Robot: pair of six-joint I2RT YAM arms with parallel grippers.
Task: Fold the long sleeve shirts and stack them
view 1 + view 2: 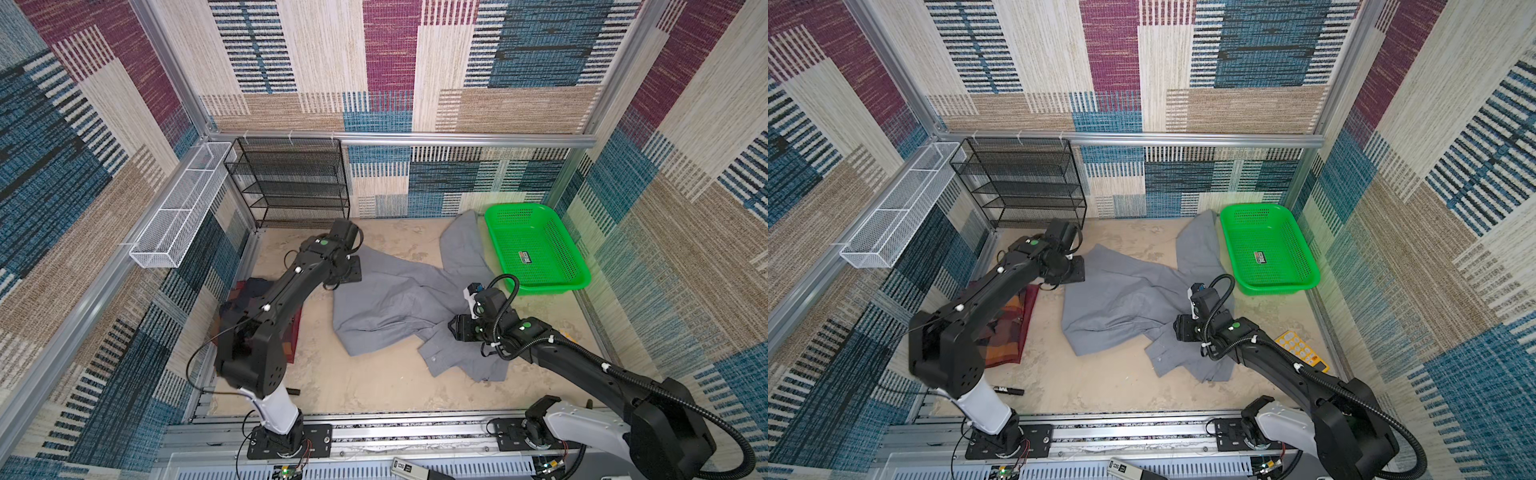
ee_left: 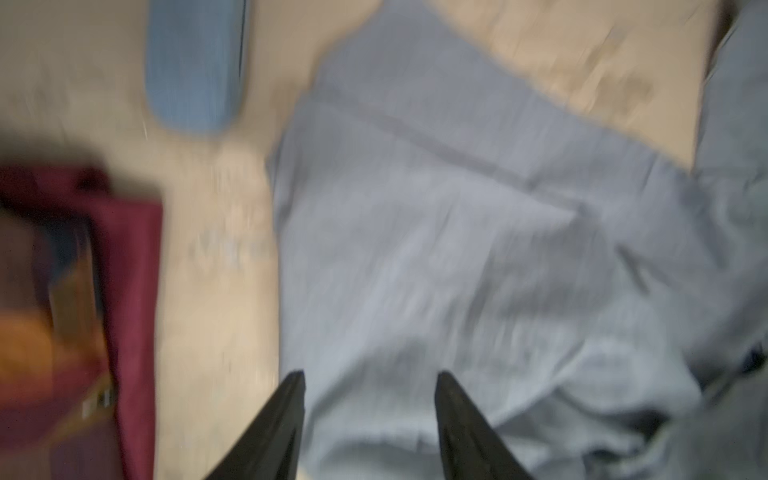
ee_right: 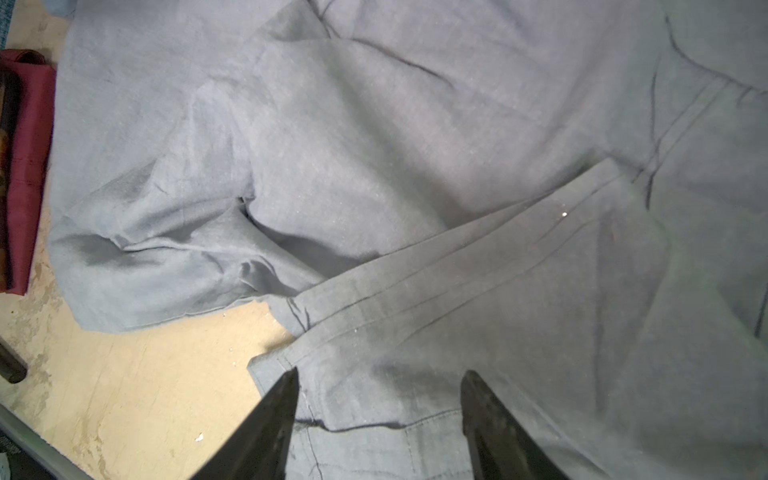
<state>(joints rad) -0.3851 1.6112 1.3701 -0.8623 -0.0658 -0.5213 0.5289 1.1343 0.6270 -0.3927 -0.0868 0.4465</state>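
Note:
The grey long sleeve shirt (image 1: 395, 307) (image 1: 1125, 303) lies crumpled and spread across the middle of the table, with one sleeve reaching back toward the green basket. The plaid shirt (image 1: 1009, 332) (image 1: 293, 336) lies at the left, mostly hidden under my left arm. My left gripper (image 1: 343, 274) (image 1: 1067, 276) hovers over the grey shirt's far left corner. The blurred left wrist view shows this gripper (image 2: 370, 376) open above grey cloth (image 2: 436, 249). My right gripper (image 1: 455, 328) (image 1: 1179, 328) (image 3: 380, 374) stands open over the shirt's stitched front edge (image 3: 457, 266), with nothing pinched.
A green basket (image 1: 544, 289) (image 1: 1273, 286) stands at the back right. A black wire rack (image 1: 291, 183) and a white wire basket (image 1: 183, 208) are at the back left. A blue-grey case (image 2: 195, 62) lies to the left of the grey shirt. A black marker (image 1: 1008, 390) and a yellow pad (image 1: 1302, 349) lie on the table.

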